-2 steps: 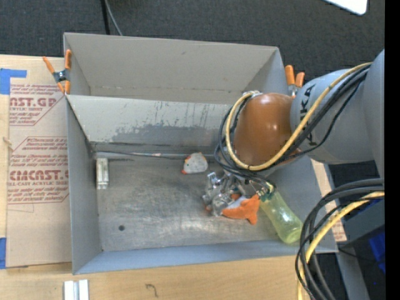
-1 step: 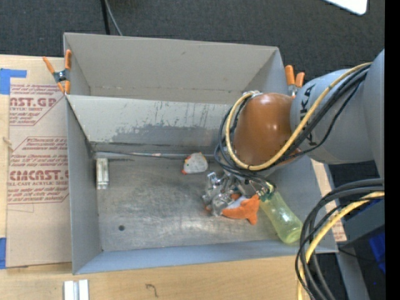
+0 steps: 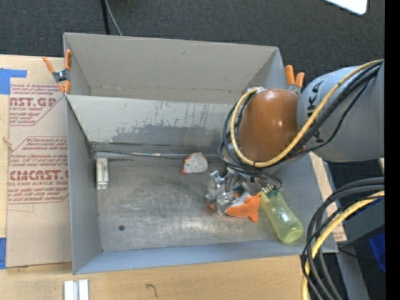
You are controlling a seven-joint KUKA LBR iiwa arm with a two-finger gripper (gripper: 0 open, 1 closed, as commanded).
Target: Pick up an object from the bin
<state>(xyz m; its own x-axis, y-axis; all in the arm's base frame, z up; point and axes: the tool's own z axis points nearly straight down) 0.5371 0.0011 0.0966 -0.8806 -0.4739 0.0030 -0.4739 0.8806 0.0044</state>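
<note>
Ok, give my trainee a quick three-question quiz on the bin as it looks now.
1. True or false: the gripper is low in the bin, beside the orange thing.
2. What lies nearest the bin's right wall? A) yellow-green bottle B) red ball C) blue cup
3. Fill in: the pale block lies on the view's ____ side of the bin.
Key: 1 true; 2 A; 3 left.
</note>
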